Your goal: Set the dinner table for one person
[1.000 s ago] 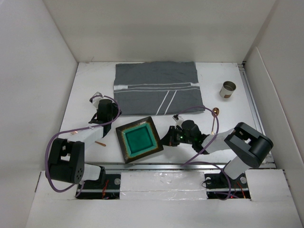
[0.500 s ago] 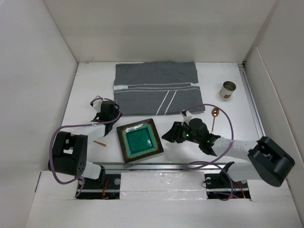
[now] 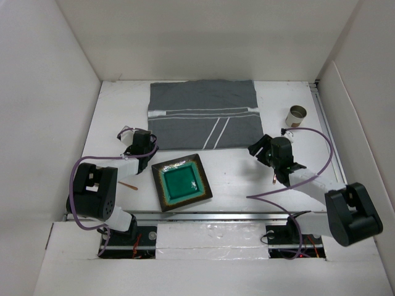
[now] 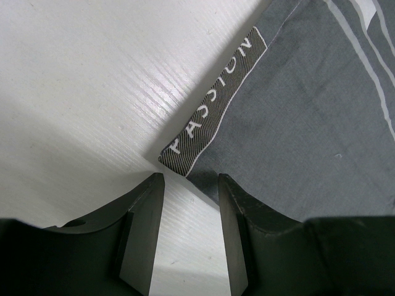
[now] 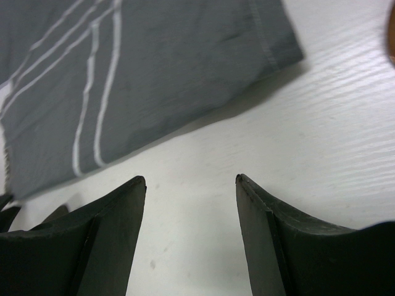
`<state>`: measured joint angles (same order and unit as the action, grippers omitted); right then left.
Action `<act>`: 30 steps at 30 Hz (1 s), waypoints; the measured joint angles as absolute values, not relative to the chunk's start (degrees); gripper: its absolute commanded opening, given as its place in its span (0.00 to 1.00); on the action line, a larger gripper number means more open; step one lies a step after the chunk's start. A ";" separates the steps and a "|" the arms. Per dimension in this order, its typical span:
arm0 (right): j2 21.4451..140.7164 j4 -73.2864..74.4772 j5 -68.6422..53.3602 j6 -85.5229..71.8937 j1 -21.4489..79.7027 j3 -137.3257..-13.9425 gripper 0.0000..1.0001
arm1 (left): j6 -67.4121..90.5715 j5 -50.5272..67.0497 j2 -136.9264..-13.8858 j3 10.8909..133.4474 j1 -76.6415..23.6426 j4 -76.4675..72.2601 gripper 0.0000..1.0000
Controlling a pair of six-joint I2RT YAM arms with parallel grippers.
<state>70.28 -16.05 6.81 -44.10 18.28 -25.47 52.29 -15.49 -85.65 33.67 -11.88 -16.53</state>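
The dinner table [image 3: 117,111] is the white tabletop. A grey striped mat [image 3: 203,114] lies at its back middle, and a square green plate [image 3: 181,183] sits near the front. My left gripper [image 3: 148,143] is open at the mat's near-left corner [image 4: 179,157], which lies just ahead of the gap between its fingers [image 4: 191,179]. My right gripper [image 3: 254,148] is open and holds nothing. It hovers over bare table [image 5: 191,179] just short of the mat's near-right corner [image 5: 271,55].
A metal cup [image 3: 296,115] stands at the back right. A copper spoon lies under the right arm, with only its handle end [image 3: 275,180] and a sliver of its bowl [image 5: 392,34] showing. A thin copper stick [image 3: 128,184] lies left of the plate. A metal rail [image 3: 327,135] runs along the right edge.
My right gripper has opened and swung from beside the plate back and to the right, up to the mat's near-right corner. The left gripper has edged slightly towards the mat's corner.
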 measured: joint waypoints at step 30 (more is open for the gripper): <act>90.72 -16.84 11.16 -64.77 9.72 -39.66 0.55 | 55.44 -17.12 -89.54 35.77 -10.79 -17.76 0.00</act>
<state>90.72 -16.84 11.16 -64.77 9.72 -39.66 55.44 -17.12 -89.54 35.77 -10.79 -17.76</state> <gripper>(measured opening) 0.565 0.007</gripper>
